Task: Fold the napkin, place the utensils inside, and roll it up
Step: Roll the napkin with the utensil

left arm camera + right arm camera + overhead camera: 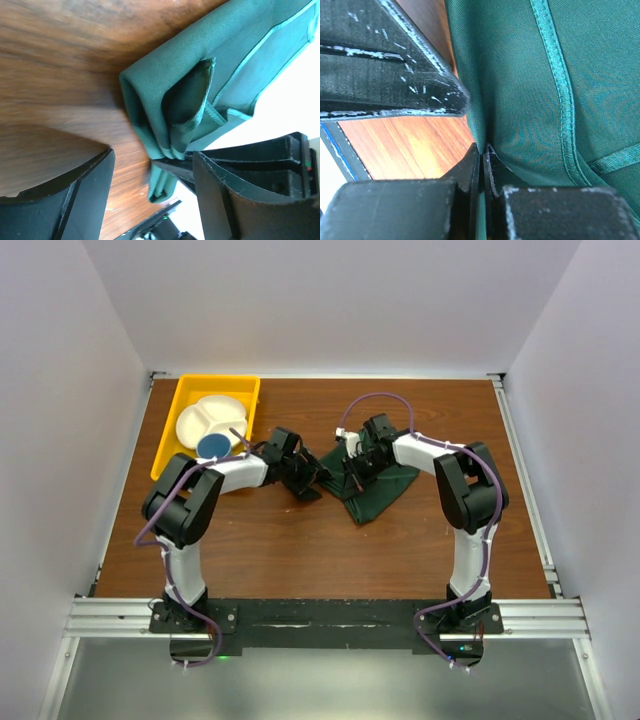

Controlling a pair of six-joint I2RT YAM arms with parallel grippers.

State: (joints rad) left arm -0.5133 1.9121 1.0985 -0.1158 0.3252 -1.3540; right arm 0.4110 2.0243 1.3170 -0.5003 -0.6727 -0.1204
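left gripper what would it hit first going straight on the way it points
Probably the napkin: its folded end lies just ahead of the open left gripper, though depth is unclear.

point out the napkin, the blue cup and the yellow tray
napkin (382, 496): top view, its near folded part
blue cup (212, 446): top view, its round top
yellow tray (215, 383): top view, its far rim

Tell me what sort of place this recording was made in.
Most likely a robot lab test cell, not a real dining room: plain white walls box in a wood-grain table, an aluminium rail runs along its near edge, and a yellow tray and a green napkin look staged.
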